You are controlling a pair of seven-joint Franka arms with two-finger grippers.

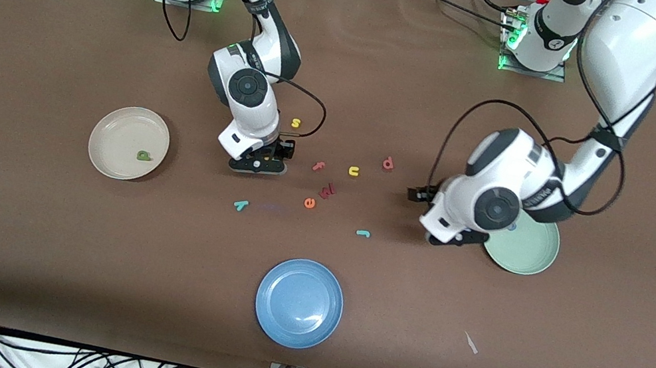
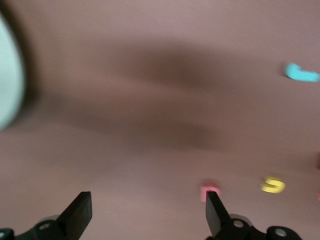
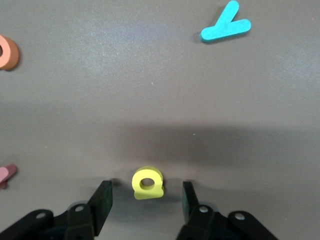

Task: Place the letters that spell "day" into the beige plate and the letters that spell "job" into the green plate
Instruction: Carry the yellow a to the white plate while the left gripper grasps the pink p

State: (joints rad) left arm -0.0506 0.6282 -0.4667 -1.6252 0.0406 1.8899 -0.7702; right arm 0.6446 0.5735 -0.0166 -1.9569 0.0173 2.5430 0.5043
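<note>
Two plates wait at the desk's ends: the beige plate point(image 1: 129, 143) holds the green "d" point(image 1: 144, 156). My right gripper point(image 3: 146, 197) brackets the yellow "a" point(image 3: 147, 183), fingers not touching it. My left gripper point(image 2: 148, 216) stands wide beside the green plate point(image 1: 528, 253).

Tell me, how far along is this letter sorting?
Done: the green d lies in the beige plate. In hand: the right arm's jaws stand open around the yellow a, not yet gripping. The left arm's jaws hang open and empty beside the green plate. Left: teal y, teal j, red b on the table; I cannot make out the o.
</note>
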